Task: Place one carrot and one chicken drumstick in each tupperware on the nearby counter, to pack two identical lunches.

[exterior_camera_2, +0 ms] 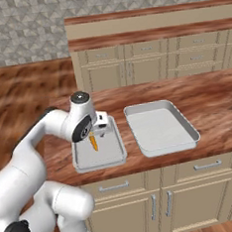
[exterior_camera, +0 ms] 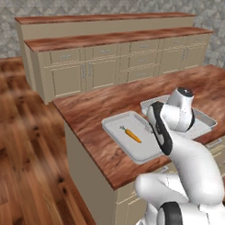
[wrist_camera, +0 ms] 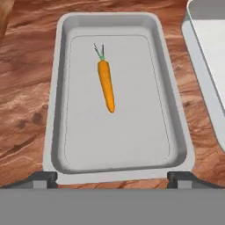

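one carrot [wrist_camera: 106, 86] down, lying loose in the smaller tupperware [wrist_camera: 57, 110] on the counter [exterior_camera: 100, 109]. larger tupperware [exterior_camera_2: 161, 128] looks empty. gripper [wrist_camera: 112, 177] wide open above it, holding nothing. both drumsticks plus second carrot left.

The reddish-brown wood-grain counter [exterior_camera_2: 206, 97] carries two light-grey trays side by side. The smaller tray [exterior_camera_2: 116, 147] and the larger tray [exterior_camera_2: 188, 126] lie near its front edge, apart.
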Available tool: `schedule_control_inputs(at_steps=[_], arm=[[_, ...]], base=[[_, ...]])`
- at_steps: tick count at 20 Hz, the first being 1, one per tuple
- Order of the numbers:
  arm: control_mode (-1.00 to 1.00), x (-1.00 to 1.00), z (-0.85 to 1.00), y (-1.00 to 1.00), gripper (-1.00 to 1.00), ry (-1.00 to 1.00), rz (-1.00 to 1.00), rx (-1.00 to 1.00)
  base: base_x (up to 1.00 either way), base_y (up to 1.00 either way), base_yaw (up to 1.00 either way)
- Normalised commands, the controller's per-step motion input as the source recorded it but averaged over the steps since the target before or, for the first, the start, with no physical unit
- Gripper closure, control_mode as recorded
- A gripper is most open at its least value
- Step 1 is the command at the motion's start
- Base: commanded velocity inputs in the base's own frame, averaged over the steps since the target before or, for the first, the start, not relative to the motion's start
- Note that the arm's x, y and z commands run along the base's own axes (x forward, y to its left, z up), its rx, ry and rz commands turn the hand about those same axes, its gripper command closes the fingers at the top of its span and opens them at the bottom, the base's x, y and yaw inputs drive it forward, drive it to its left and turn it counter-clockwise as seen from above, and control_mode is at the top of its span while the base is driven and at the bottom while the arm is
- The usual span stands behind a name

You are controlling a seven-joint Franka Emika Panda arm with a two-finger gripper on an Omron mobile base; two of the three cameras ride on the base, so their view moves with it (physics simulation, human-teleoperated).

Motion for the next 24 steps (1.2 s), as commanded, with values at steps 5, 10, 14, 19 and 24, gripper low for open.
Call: schedule_control_inputs(at_steps=[5, 10, 14, 19, 24], arm=[[-1.00, -0.98, 0.63, 0.01, -1.00, 0.26, 0.00, 0.00], [-1.00, -1.00, 0.13, 0.35, -1.00, -0.06, 0.06, -0.02], [1.00, -0.75, -0.07, 0.10, -1.00, -0.25, 0.02, -0.06], [1.00, 0.00, 0.00, 0.00, -1.00, 0.00, 0.00, 0.00], [1.00, 0.00, 0.00, 0.00, -1.00, 0.00, 0.00, 0.00]], base=[[0.00, 0.00, 0.00], [0.00, 0.00, 0.00], [-0.25, -0.10, 0.00], [-1.00, -0.96, -0.03], [-0.92, -1.00, -0.09]])
